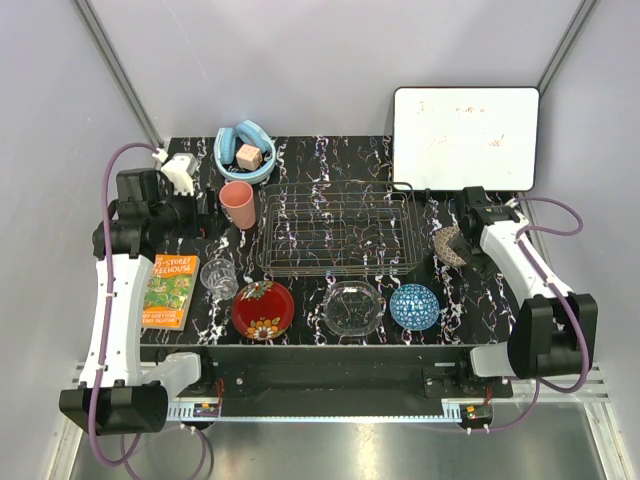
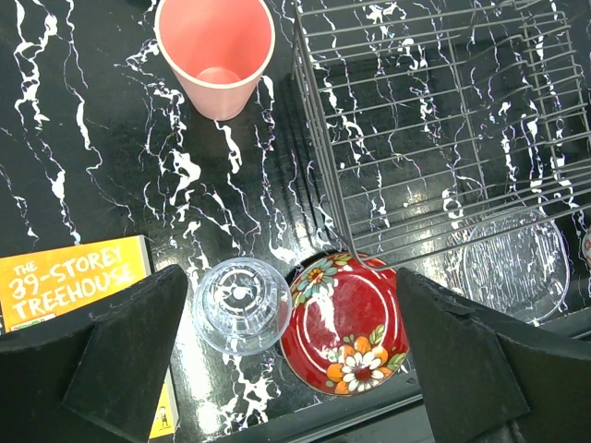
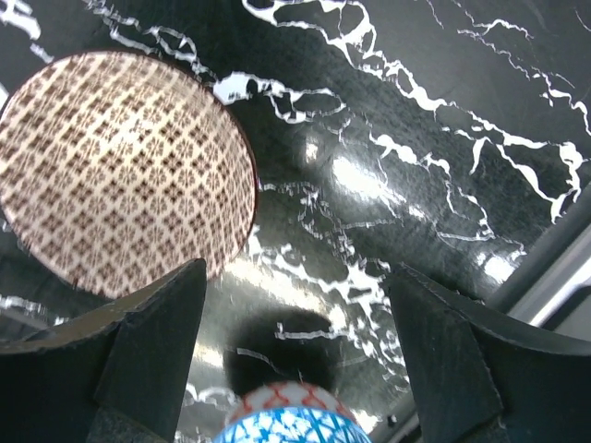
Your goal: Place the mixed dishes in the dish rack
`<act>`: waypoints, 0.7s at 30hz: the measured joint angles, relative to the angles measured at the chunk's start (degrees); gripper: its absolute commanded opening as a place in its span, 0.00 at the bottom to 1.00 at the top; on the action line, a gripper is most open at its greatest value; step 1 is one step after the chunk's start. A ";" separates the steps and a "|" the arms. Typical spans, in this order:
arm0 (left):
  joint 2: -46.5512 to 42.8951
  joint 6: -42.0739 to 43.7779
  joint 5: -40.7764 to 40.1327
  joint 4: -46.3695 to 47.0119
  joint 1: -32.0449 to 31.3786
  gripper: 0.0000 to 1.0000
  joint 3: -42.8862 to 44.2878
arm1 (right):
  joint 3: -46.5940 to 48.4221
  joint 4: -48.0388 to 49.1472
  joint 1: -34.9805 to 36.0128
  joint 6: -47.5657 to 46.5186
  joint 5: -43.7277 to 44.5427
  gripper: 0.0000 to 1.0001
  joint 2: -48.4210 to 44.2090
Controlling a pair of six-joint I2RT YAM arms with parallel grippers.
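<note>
The wire dish rack [image 1: 338,228] sits mid-table with nothing in it; its corner [image 2: 434,129] also shows in the left wrist view. A pink cup [image 1: 238,204] [image 2: 215,51] stands at its left. Along the front edge are a glass tumbler [image 1: 219,278] [image 2: 242,305], a red floral bowl [image 1: 263,309] [image 2: 346,323], a clear glass bowl [image 1: 353,307] [image 2: 517,263] and a blue patterned bowl [image 1: 414,306] [image 3: 291,425]. A pale patterned bowl [image 1: 452,246] [image 3: 120,166] lies right of the rack. My left gripper [image 1: 185,205] [image 2: 291,277] hangs open high above the tumbler and red bowl. My right gripper [image 1: 468,215] [image 3: 297,272] is open beside the pale bowl, holding nothing.
A yellow book [image 1: 170,290] [image 2: 65,286] lies at the front left. A light-blue ring with a wooden block [image 1: 245,150] sits at the back left, a whiteboard [image 1: 465,137] at the back right. The table's front edge [image 1: 320,345] runs just below the bowls.
</note>
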 measured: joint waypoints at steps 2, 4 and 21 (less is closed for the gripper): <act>0.00 0.02 0.02 -0.04 0.20 0.99 -0.22 | -0.57 1.25 0.00 0.85 0.85 0.86 1.25; -0.02 0.02 0.17 0.00 0.28 0.99 -0.26 | -1.03 2.51 -0.09 1.46 1.40 0.85 2.67; -3.04 0.94 2.08 0.35 1.07 0.99 -3.17 | -5.20 13.27 -0.94 4.50 3.96 0.56 11.63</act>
